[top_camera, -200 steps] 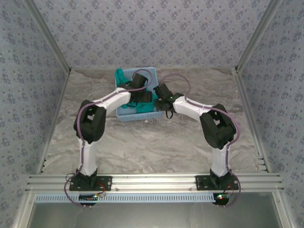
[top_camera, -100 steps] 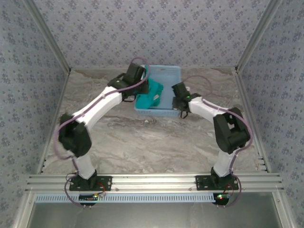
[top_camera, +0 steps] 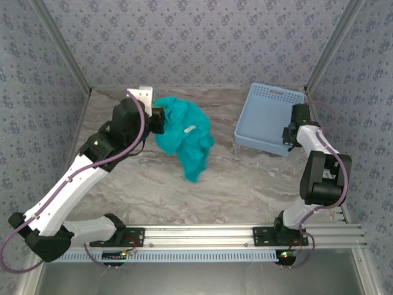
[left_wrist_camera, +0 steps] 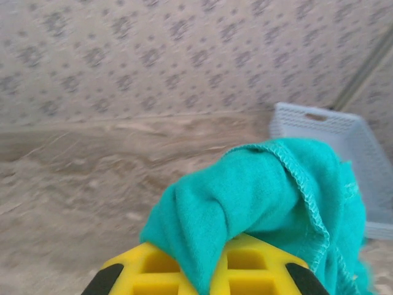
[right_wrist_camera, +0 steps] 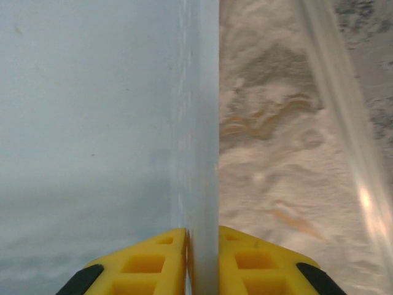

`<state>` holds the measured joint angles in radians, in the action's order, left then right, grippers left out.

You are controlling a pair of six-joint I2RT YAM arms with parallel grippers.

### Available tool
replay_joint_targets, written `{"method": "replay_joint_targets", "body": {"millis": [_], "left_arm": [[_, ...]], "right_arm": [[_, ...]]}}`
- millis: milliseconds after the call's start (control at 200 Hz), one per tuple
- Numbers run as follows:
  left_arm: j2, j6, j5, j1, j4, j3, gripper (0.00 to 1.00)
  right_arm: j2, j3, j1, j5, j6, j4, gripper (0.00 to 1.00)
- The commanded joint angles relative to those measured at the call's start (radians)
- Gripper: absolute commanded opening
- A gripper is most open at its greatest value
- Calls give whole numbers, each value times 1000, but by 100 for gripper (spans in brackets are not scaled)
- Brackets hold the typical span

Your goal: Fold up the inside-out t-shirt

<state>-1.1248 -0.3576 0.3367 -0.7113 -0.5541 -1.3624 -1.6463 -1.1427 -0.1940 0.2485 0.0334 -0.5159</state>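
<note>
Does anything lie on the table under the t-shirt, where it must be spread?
Nothing visible does. The t-shirt hangs from the left gripper over bare table; the basket stands apart at the right, its wall pinched by the right gripper.

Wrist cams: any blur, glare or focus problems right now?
Left wrist: t-shirt hem stitching sharp, wall and table behind it soft. Right wrist: basket wall too close, a washed-out blur; bright glare spot on the rail. Top external: evenly lit, crisp.
</note>
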Motion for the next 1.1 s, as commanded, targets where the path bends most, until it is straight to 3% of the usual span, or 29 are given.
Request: {"method": "replay_joint_targets", "body": {"millis": [0,65,185,265,330,410,615,790,934,1094], "left_arm": [[86,-28,131,11,-27,52,0],[129,-36,120,11,-44,97,0],[181,-49,138,12,-71,179,0],[200,-73,141,16,-68,230,0],[210,-83,135,16,-55,253,0],[222,-87,149,17,-42,270,0],[226,-91,158,22,-19,315,0],[229,-125,154,27,18,366,0],[209,-136,134,28,56,386,0],[169,-154,108,29,56,377,0]], "right_arm": [[-6,-90,-75,86,-130,-79,28],[-10,-115,-91,188,-93,-102,40],[20,-132,-47,244,6,-162,55],[98,-115,21,71,59,-188,61],[173,-66,107,-133,79,-122,69],[187,-58,228,-282,92,-35,77],[-33,-187,428,-151,81,-104,83],[-185,-212,458,-61,116,-132,81],[-213,-201,417,56,107,-191,71],[-165,-145,344,72,1,-192,55]]}}
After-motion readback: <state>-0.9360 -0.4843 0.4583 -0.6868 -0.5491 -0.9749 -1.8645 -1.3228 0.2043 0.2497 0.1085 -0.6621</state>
